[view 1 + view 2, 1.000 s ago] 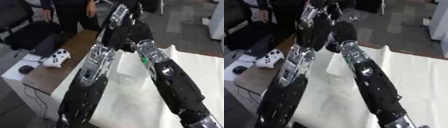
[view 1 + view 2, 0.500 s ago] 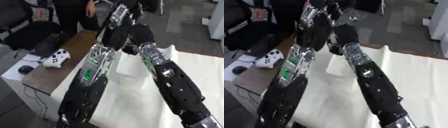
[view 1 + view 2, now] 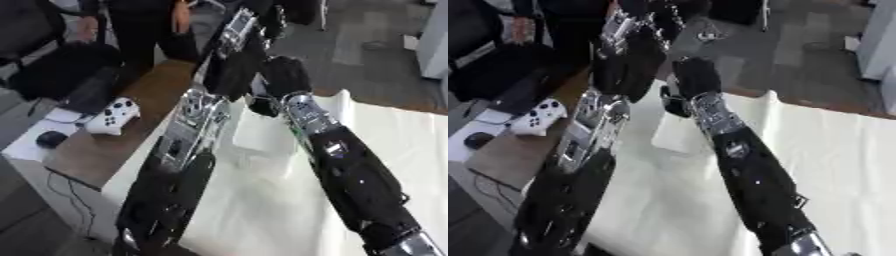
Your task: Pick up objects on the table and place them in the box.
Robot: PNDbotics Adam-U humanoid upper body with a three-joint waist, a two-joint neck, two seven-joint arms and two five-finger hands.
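White cloth (image 3: 262,210) covers the table; both hands, left (image 3: 232,75) and right (image 3: 284,80), reach far; fingers unreadable; a white box visible on the cloth.

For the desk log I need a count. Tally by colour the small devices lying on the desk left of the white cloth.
White: 1, the game controller
Black: 1, the mouse
Total: 2
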